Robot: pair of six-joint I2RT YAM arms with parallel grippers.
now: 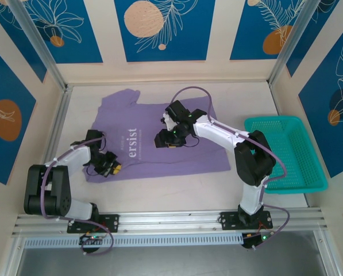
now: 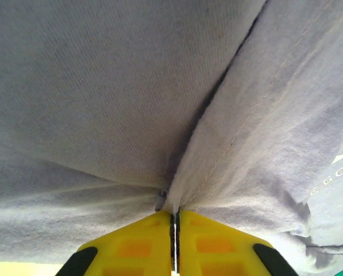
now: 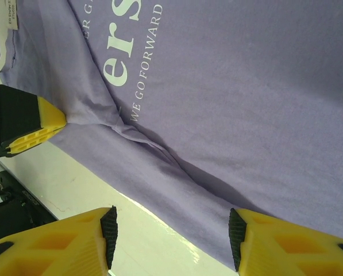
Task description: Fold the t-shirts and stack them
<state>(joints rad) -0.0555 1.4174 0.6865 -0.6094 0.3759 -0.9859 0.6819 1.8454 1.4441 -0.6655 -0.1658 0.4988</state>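
1. The left gripper [image 2: 175,215] is closed: in its wrist view the two yellow fingers [image 2: 137,247] meet with only a thin slit between them. A pucker of purple cloth is pinched at their tips.
2. That cloth is the lavender t-shirt [image 2: 102,86]. Two folds of it run together into the pinch, and a stitched seam slants up to the right.
3. From above, the left gripper [image 1: 111,167] sits at the near left corner of the t-shirt [image 1: 182,158], low against the table [image 1: 160,195].
4. The right gripper [image 3: 171,236] stands open, its yellow fingers [image 3: 286,244] well apart. Its wrist view shows the near edge of the t-shirt [image 3: 246,86] and a strip of pale table [image 3: 91,190].
5. The right wrist view also shows one finger of the left gripper [image 3: 33,123] at the shirt's edge. Wrinkles spread from it, and a raised crease runs on towards the right gripper's fingers.
6. In the top view the right gripper [image 1: 165,138] is over the middle of the shirt, just right of the white lettering [image 1: 133,142].
7. The t-shirt lies spread on the middle of the table, print up. The lettering [image 3: 125,52] reads "ersist", with "WE GO FORWARD" in small type beside it.
8. A teal mesh basket [image 1: 286,149] stands at the table's right side, apart from the shirt.
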